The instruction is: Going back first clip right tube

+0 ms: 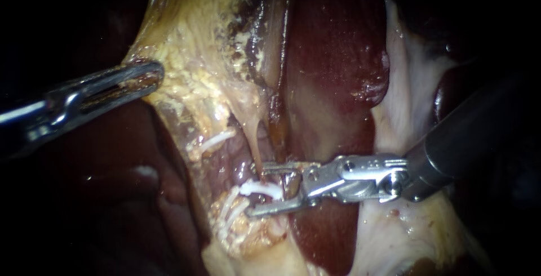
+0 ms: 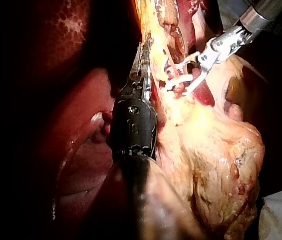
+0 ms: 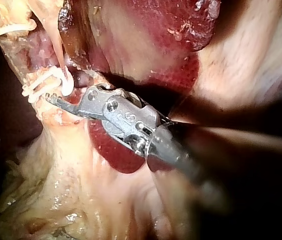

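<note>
1. Endoscope view: my left instrument (image 1: 149, 78) comes in from the left. Its jaws are closed on the fatty tissue (image 1: 191, 56), which tents toward them. My right instrument (image 1: 260, 192) comes in from the right with its jaws wide apart. The white clip (image 1: 253, 186) sits in the gap between them, on what looks like the right tube (image 1: 256, 141), just left of the liver (image 1: 332, 56). To back off cleanly, I would keep those jaws wide and draw straight right along the shaft, so neither tip hooks the clip.
2. Left wrist view: the left instrument (image 2: 144, 47) grips the fatty tissue (image 2: 158, 30) with narrow jaws. Beyond it, the right instrument's (image 2: 176, 80) spread jaws bracket the clip (image 2: 180, 79). Steady traction should keep the tube from swinging.
3. Right wrist view: the clip (image 3: 67, 87) loops just beside the right instrument's (image 3: 56, 100) tip. The jaw gap cannot be judged from this side. I would ease back slowly and watch that the clip does not follow.
</note>
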